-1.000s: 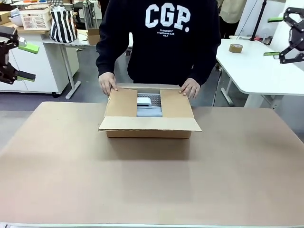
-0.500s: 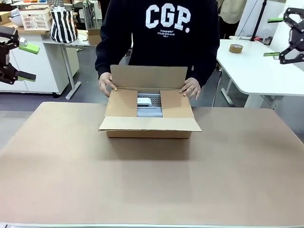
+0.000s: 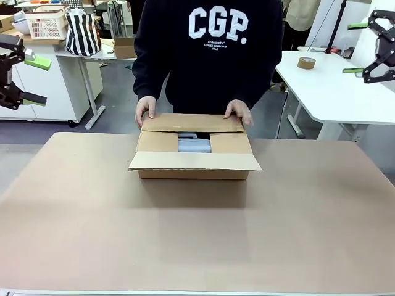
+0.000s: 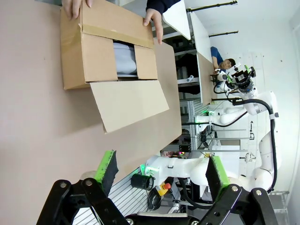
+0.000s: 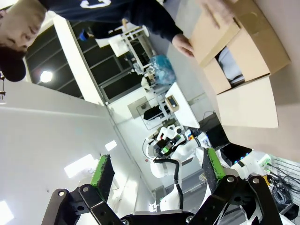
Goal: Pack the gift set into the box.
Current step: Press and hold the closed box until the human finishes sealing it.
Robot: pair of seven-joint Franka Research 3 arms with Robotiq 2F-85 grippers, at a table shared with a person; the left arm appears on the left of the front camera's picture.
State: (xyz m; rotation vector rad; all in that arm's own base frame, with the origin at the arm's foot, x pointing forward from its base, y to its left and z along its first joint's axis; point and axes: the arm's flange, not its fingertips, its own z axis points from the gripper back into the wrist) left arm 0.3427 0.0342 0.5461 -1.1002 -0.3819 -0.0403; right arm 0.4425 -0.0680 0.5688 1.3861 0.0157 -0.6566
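Note:
The brown cardboard box (image 3: 192,164) stands on the table in front of the person. Both side flaps lie folded in, and the person's hands (image 3: 146,108) press the far flap (image 3: 192,123) down over them. The near flap sticks out toward me. Through the remaining gap shows the grey gift set (image 3: 194,145), lying inside the box (image 4: 89,56). My left gripper (image 3: 32,80) hangs open, high at the far left, away from the table. My right gripper (image 3: 357,48) hangs open, high at the far right. In the wrist views their green-padded fingers (image 4: 107,165) (image 5: 102,171) hold nothing.
The tan table (image 3: 197,234) is wide and bare around the box. A white side table (image 3: 333,86) with a roll of tape (image 3: 306,62) stands at the back right. A desk with a basket (image 3: 46,23) and a striped bag (image 3: 82,32) stands at the back left.
The person raised the far flap upright, then folded it down over the side flaps, covering the gift set's white piece. Both hands moved onto that flap. Neither arm moved.

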